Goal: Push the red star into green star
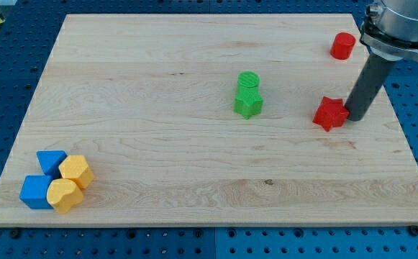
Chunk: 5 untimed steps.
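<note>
Red star [329, 113] sits at worktop's [158, 93] 3 o'clock side, well apart from green star [248, 105] near centre. My tip [355, 116] touches or is just beside red star, at its 3 o'clock. No fingers on this rig, so nothing to clench or release; push only.

Judged: red star is a small, light, rigid block; likely slides easily, but points may make it spin if hit off-centre. Contact approx. through its middle, pushing toward 9 o'clock.

Worktop: smooth pale wood, flat. Path between stars clear. Green cylinder [248, 83] touches green star at 12 o'clock. Red cylinder [343, 45] and blue/yellow cluster [56, 182] well away.
</note>
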{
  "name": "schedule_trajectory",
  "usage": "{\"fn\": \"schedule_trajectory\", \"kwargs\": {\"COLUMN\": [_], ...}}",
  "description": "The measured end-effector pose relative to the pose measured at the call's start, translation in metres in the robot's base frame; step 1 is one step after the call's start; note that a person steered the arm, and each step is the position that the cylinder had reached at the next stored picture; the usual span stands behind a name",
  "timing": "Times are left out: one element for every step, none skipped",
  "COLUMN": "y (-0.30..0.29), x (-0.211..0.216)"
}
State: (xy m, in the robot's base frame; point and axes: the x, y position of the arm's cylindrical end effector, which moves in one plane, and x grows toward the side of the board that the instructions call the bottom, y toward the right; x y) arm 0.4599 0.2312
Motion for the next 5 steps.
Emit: {"fn": "schedule_trajectory", "kwargs": {"y": [0.016,0.016,0.016,-0.009,-0.045], "x": [0.018,0.020,0.020,0.015,0.001]}}
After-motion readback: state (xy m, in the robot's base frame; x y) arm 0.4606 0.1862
